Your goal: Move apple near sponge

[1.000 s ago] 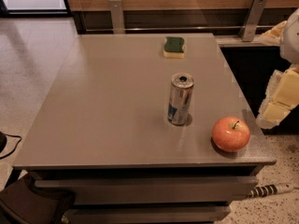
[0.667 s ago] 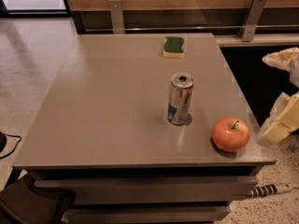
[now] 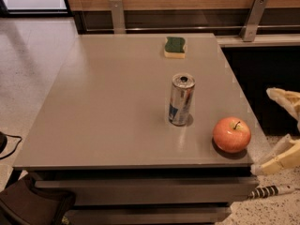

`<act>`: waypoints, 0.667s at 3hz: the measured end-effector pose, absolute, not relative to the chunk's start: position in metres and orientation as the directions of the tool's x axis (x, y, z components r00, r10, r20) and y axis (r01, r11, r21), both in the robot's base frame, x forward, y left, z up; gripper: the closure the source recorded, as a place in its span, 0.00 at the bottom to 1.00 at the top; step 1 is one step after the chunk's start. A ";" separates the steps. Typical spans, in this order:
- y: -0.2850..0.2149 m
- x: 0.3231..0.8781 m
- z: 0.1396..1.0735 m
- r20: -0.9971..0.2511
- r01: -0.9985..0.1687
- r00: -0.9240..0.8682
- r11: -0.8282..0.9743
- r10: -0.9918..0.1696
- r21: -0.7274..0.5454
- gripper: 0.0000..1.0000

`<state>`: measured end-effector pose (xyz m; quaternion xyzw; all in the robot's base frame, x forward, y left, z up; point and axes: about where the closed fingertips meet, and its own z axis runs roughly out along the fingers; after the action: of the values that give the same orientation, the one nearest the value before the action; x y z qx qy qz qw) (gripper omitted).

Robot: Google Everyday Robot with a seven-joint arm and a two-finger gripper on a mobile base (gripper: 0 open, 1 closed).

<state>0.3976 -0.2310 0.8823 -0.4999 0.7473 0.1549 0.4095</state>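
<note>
The apple (image 3: 231, 134) is seen resting at the near right corner of the bench (image 3: 93, 102), just right of an upright can (image 3: 181, 99), while the sponge (image 3: 175, 47) is placed well apart at the far edge. The gripper (image 3: 263, 131) is held off the bench's right side, beside the apple, its fingers (image 3: 281, 97) spread wide with nothing gripped.

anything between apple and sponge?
Camera view: bare table between apple and sponge; the can stands just left of that line. The claw hangs open off the table's right edge, beside the apple.

One apple (image 3: 231, 134), one sponge (image 3: 175, 47), one can (image 3: 181, 100), one table (image 3: 103, 107), one gripper (image 3: 266, 130) at right
</note>
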 end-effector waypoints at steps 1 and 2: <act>-0.223 0.394 0.875 -0.864 -0.859 -0.125 0.489 -0.487 -0.152 0.00; -0.208 0.402 0.867 -0.945 -0.847 -0.053 0.517 -0.321 -0.128 0.00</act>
<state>0.4020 -0.2082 0.8673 -0.4272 0.6836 0.2434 0.5394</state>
